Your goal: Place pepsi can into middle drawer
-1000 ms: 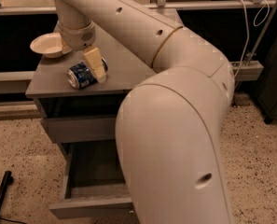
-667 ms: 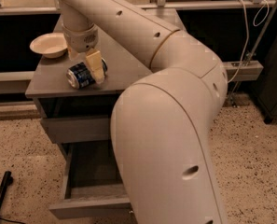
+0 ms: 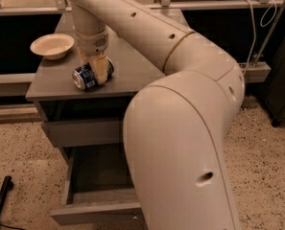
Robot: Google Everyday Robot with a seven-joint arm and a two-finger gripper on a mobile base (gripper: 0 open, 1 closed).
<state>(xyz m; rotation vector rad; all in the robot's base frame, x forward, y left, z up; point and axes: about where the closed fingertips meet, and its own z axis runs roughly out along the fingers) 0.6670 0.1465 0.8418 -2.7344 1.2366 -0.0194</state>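
Note:
The pepsi can [image 3: 86, 76], blue with a silver end, lies on its side near the front edge of the grey cabinet top [image 3: 127, 71]. My gripper [image 3: 98, 69] comes straight down onto the can's middle, and its beige tip covers part of the can. The middle drawer [image 3: 91, 178] is pulled out below, open and empty inside, with its plain front board [image 3: 96, 213] nearest the camera. My arm's big white link [image 3: 180, 147] hides the drawer's right part.
A beige bowl [image 3: 52, 46] stands on the cabinet top, left of the can. A shut grey drawer front [image 3: 82, 131] sits above the open drawer. A black rod [image 3: 0, 201] lies on the speckled floor at lower left. A dark shelf and railing run behind.
My arm has shifted slightly. My gripper stays down on the can, which has been nudged slightly to the right on the cabinet top.

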